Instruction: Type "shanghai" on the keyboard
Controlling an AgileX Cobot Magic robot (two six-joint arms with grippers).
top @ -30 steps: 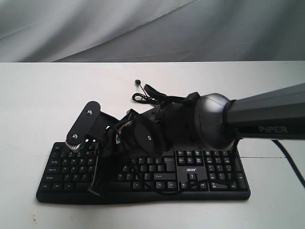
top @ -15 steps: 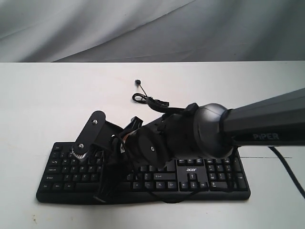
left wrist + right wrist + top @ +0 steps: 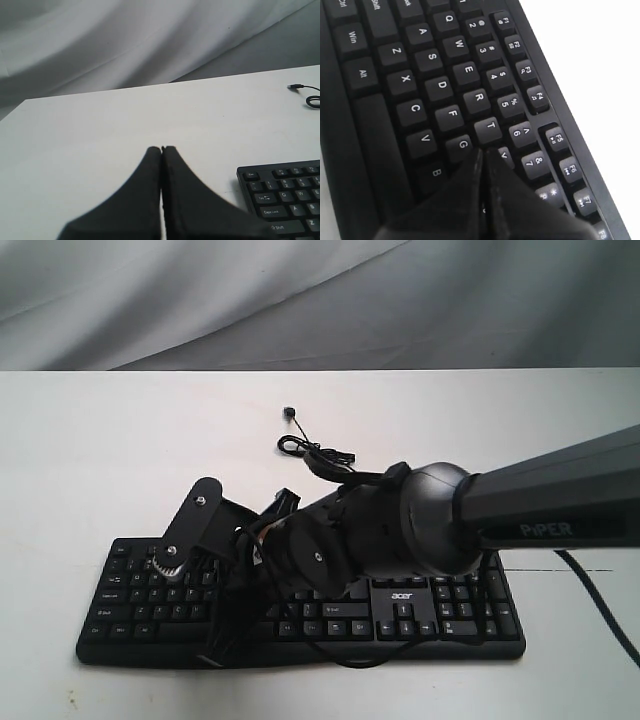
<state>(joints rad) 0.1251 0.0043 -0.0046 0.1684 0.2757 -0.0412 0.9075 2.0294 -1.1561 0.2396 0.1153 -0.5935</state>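
Note:
The black keyboard point(image 3: 450, 615) with white legends and an "acer" logo point(image 3: 400, 592) lies across the near part of the white table. My right arm reaches over it from the right. The right gripper point(image 3: 222, 648) points down at the keyboard's left half. In the right wrist view the right gripper point(image 3: 483, 150) is shut, its tips low over the keyboard point(image 3: 440, 85) between the G key point(image 3: 462, 144) and the Y key point(image 3: 504, 156), hiding the key beneath. The left gripper point(image 3: 161, 148) is shut and empty above bare table, beside the keyboard's point(image 3: 285, 200) Esc corner.
The keyboard's thin black cable point(image 3: 315, 452) lies coiled behind it, ending in a plug point(image 3: 288, 412); the plug point(image 3: 295, 87) also shows in the left wrist view. Grey cloth point(image 3: 300, 300) hangs behind the white table point(image 3: 80, 440).
The right arm has sunk lower and shifted a little to the right along the keyboard, bringing its shut fingers closer to the keys.

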